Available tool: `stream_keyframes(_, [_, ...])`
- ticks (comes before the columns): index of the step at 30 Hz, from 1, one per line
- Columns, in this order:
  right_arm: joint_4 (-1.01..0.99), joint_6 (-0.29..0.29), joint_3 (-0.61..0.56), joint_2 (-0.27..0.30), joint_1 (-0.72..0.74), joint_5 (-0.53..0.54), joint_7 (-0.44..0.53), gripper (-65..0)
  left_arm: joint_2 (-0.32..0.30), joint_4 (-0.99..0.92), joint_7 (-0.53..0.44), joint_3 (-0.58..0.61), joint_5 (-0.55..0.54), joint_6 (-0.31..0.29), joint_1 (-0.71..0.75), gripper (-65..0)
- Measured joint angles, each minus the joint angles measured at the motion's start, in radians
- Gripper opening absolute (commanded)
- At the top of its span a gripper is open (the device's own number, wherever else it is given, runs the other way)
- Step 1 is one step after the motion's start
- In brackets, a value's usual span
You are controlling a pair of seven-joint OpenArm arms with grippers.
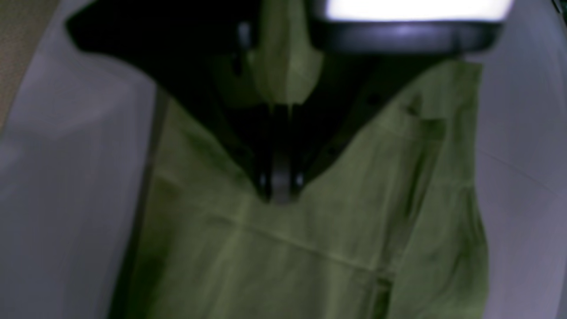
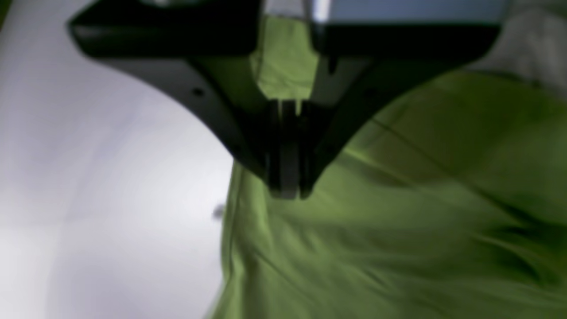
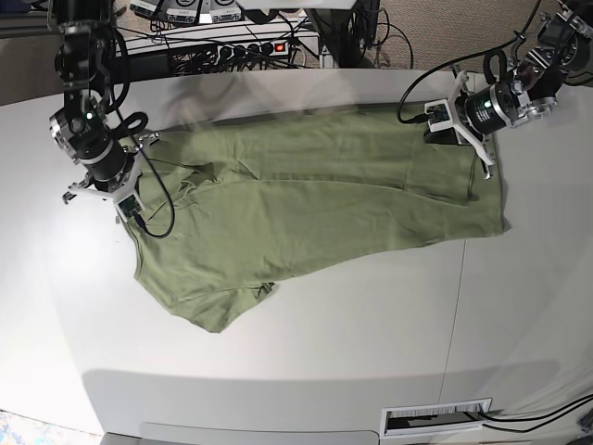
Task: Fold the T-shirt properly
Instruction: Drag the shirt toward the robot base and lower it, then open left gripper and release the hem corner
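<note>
The olive-green T-shirt (image 3: 306,204) lies spread across the white table (image 3: 371,315), with a sleeve (image 3: 222,306) pointing toward the front. In the base view its far edge looks raised and blurred between the two arms. My left gripper (image 3: 454,137) is at the shirt's right end, and the left wrist view shows it (image 1: 280,190) shut with green cloth (image 1: 288,66) pinched between the jaws. My right gripper (image 3: 144,159) is at the shirt's left end. The right wrist view shows it (image 2: 287,188) shut on the fabric (image 2: 285,57) too, with the T-shirt (image 2: 398,221) hanging below it.
A power strip and tangled cables (image 3: 250,46) run along the back behind the table. A slotted vent (image 3: 435,417) sits at the front edge on the right. A cable from the right arm loops over the shirt (image 3: 157,218).
</note>
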Motion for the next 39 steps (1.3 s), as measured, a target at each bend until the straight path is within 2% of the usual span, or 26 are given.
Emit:
stream_keyframes(11, [-0.033, 0.0, -0.052, 0.005, 0.01, 0.009, -0.19, -65.0, -0.011, 0.0, -0.002, 0.0, -0.013, -0.02, 0.0, -65.0])
stream_keyframes(13, [-0.032, 0.0, -0.052, 0.011, -0.015, 0.012, -0.187, -65.0, -0.025, 0.0, -0.009, 0.0, -0.016, -0.029, 0.001, -65.0])
stream_keyframes(22, [-0.01, -0.015, -0.045, 0.098, -0.104, 0.182, -0.241, -65.0, -0.067, 0.006, -0.039, 0.0, -0.061, -0.04, 0.043, -65.0])
stream_keyframes(27, [0.0, -0.016, -0.045, 0.124, -0.137, 0.186, -0.24, -65.0, -0.069, 0.011, -0.064, -0.002, -0.033, -0.026, 0.07, -65.0])
stream_keyframes(31, [0.051, -0.015, -0.046, 0.123, -0.15, 0.183, -0.324, -65.0, -0.07, 0.014, -0.069, -0.002, 0.006, -0.003, 0.073, -65.0])
stream_keyframes(34, [0.073, -0.011, -0.047, 0.122, -0.16, 0.182, -0.334, -65.0, -0.069, 0.031, -0.066, -0.001, 0.063, -0.002, 0.078, -65.0])
stream_keyframes(37, [0.092, -0.002, -0.044, 0.12, -0.164, 0.183, -0.298, -65.0, -0.086, 0.066, -0.013, 0.005, 0.079, -0.004, 0.084, -65.0])
stream_keyframes(39, [0.108, 0.0, -0.032, 0.117, -0.167, 0.19, -0.275, -65.0, -0.117, 0.101, 0.035, 0.008, 0.067, -0.028, 0.091, -65.0])
